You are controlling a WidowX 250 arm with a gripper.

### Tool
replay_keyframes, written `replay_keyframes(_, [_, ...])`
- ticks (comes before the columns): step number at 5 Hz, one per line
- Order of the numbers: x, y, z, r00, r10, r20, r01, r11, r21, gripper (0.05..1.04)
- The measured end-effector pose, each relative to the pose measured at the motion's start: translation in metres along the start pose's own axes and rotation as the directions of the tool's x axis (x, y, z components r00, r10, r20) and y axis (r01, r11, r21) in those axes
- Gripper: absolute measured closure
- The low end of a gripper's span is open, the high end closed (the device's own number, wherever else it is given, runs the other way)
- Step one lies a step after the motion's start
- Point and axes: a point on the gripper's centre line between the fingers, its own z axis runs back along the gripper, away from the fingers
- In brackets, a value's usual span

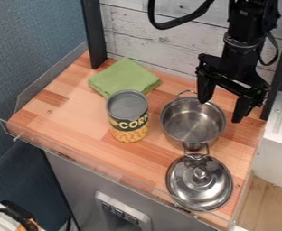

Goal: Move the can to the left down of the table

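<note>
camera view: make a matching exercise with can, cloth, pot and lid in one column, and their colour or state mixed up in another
1. can
2. cloth
3. pot
4. lid

A. uncovered, its inside visible
B. lying with its knob up
C. standing upright, yellow kernels pictured on it
D. green and folded

Right pairs: 1-C, 2-D, 3-A, 4-B

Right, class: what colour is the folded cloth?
The cloth is green, as the camera view shows.
</note>
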Motion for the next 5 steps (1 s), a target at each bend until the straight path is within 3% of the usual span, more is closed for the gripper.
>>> replay_keyframes(1, [-0.004, -0.002, -0.012, 0.999, 0.0, -0.038, 0.0, 1.0, -0.009, 0.083])
replay_keyframes(2, [-0.013, 0.015, -0.01, 0.997, 0.041, -0.057, -0.045, 0.996, -0.071, 0.083])
replay_keyframes(3, [-0.022, 0.047, 0.005, 0.998, 0.056, -0.01, -0.056, 0.997, -0.058, 0.083])
replay_keyframes(5, [-0.032, 0.097, -0.01, 0.995, 0.094, 0.014, -0.094, 0.995, -0.015, 0.083])
